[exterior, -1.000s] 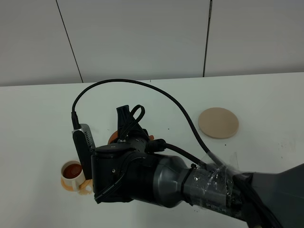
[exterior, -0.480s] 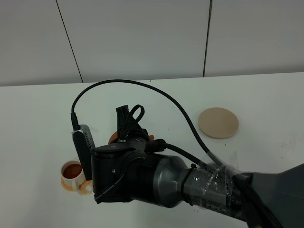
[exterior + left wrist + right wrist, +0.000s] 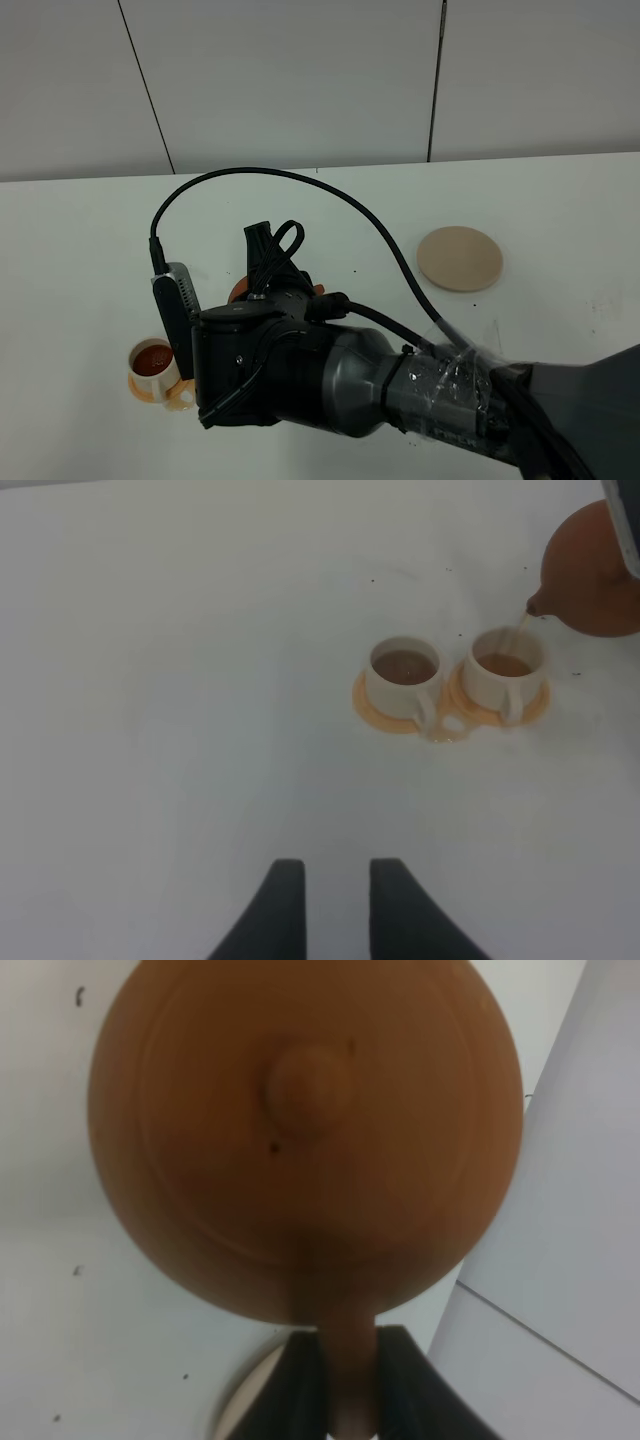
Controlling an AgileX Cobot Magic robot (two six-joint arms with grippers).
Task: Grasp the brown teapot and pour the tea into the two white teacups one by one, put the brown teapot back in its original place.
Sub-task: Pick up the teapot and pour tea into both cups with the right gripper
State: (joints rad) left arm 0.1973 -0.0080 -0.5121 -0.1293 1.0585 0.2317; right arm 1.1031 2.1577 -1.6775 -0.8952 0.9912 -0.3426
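We see the right gripper (image 3: 347,1375) clamped on the handle of the brown teapot (image 3: 300,1130), tea streaming into one teacup (image 3: 503,668); the other teacup (image 3: 403,667) holds tea. The left gripper (image 3: 333,880) is apart, empty.

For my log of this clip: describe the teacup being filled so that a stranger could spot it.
On the white table two white teacups sit side by side on orange saucers. It is the cup at the brown teapot's spout, with a thin stream falling into it.

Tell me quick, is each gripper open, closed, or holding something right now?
Left gripper: open, holding nothing.
Right gripper: closed on the handle of the brown teapot.
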